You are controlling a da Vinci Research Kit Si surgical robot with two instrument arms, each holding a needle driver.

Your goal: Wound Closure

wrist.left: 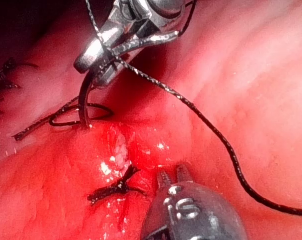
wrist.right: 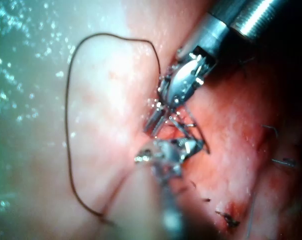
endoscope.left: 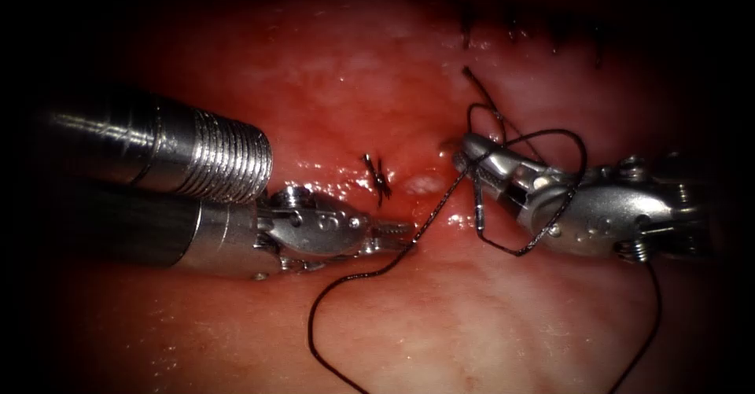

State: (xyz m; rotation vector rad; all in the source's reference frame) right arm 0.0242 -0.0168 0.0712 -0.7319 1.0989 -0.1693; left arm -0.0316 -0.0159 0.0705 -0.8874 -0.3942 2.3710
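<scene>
Right of the cut, the needle [endoscope.left: 478,205] sits clamped in the right tool [endoscope.left: 465,152], jaws pinched on its curve near the thread end, its body hanging below them; from the left wrist view its point [wrist.left: 84,122] touches the tissue [endoscope.left: 487,315] surface, whether sunk in I cannot tell. Dark thread [endoscope.left: 440,201] runs from there past the left tool [endoscope.left: 403,233], whose jaws are slightly open and empty beside the cut [endoscope.left: 429,189]. A knotted stitch [endoscope.left: 379,178] lies just left, amid glistening red fluid [endoscope.left: 330,170].
</scene>
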